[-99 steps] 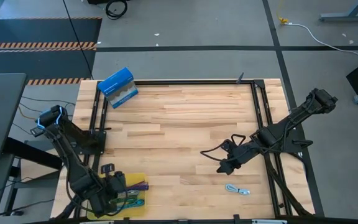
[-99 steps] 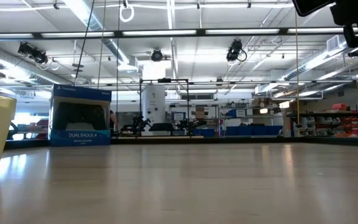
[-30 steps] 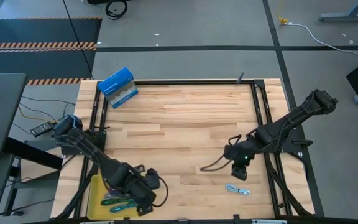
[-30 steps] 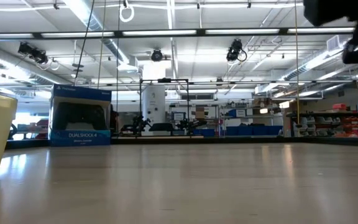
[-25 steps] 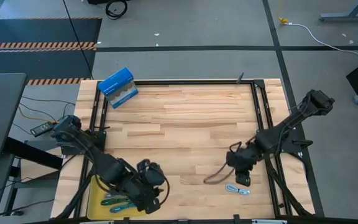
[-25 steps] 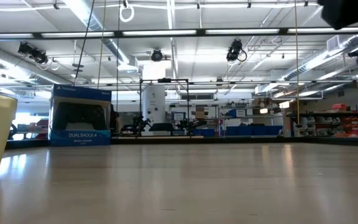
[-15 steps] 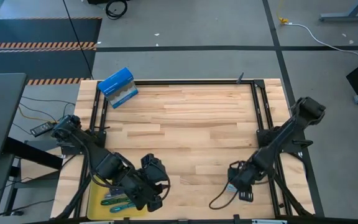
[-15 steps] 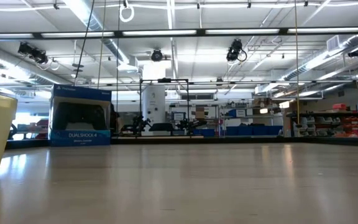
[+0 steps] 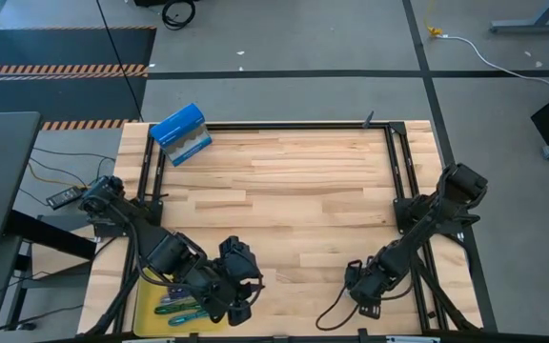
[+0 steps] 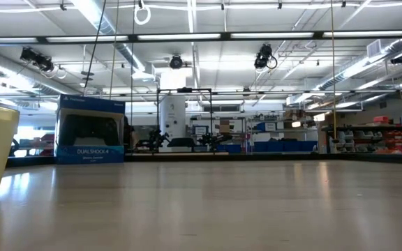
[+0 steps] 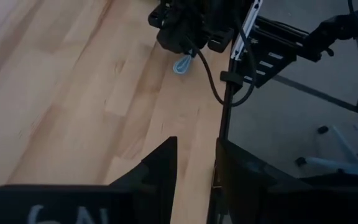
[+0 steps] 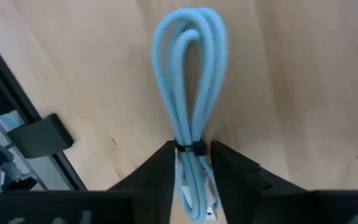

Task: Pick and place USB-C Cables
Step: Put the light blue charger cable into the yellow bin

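Right gripper [image 9: 365,291] low at the lower right of the high view, down on the wooden table [image 9: 284,191] close to its near edge, directly over the pale blue cable [image 12: 191,106]. In the right wrist view, fingers [image 12: 160,168] parted narrowly with one on each side of the bundle, right at its black tie band; looped end of the cable stretching away toward the top of that frame, plug ends lying between the fingers at the bottom. Not clear whether the pads already press the cord or merely flank it. In the left wrist view, the same pale blue loop peeking out beneath the right gripper near the top centre of the frame, beside the black table rail.

Left gripper [image 9: 236,297] at the lower left centre of the high view, just right of the yellow tray [image 9: 146,295], nothing seen in its grasp. In its own wrist view, the two dark fingers [image 11: 160,171] standing apart with bare wood showing in the gap.

Teal and dark green cables [image 9: 174,309] lying in the tray at the lower left, partly hidden by the left arm. Blue box [image 9: 180,132] standing at the upper left corner of the table, well apart from both grippers.
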`<move>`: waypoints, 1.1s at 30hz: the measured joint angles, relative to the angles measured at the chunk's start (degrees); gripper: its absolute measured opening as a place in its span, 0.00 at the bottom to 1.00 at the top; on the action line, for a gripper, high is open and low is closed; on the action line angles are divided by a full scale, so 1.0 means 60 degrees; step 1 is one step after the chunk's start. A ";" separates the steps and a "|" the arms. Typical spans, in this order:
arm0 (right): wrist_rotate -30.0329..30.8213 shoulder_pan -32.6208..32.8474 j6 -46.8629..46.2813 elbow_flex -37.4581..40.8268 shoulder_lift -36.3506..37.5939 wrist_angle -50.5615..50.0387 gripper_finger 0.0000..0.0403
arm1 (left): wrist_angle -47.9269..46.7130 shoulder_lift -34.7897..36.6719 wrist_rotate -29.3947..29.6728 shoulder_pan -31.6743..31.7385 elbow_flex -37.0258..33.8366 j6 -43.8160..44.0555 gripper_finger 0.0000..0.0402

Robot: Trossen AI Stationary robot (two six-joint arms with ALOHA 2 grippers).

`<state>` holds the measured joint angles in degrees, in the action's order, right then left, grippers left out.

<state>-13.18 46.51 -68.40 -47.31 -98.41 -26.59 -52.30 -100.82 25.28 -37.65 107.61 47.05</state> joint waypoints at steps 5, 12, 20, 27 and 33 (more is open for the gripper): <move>0.0196 -0.0220 0.0381 0.0040 0.0080 -0.0130 0.09 | -0.0050 0.0000 0.0000 0.0008 0.0000 0.0080 0.29; 0.0878 -0.0793 0.1375 0.0064 0.0650 0.0149 0.04 | -0.0045 0.0000 0.0382 0.0300 0.0000 0.0856 0.29; 0.2415 -0.1581 0.4319 -0.1399 0.2907 0.0220 0.04 | 0.0101 0.0000 0.1859 0.0361 0.0000 0.1567 0.29; 0.3393 -0.2310 0.6538 -0.3041 0.3669 0.0652 0.04 | 0.1754 -0.0004 0.2565 0.0774 0.0000 0.0597 0.29; 0.3585 -0.3186 0.7031 -0.3745 0.3410 0.0965 0.04 | 0.2703 -0.0004 0.2001 0.1325 0.0001 0.0024 0.36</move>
<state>8.33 27.40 -26.22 -69.78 -77.95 -20.80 -36.08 -100.84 37.28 -29.70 107.62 47.19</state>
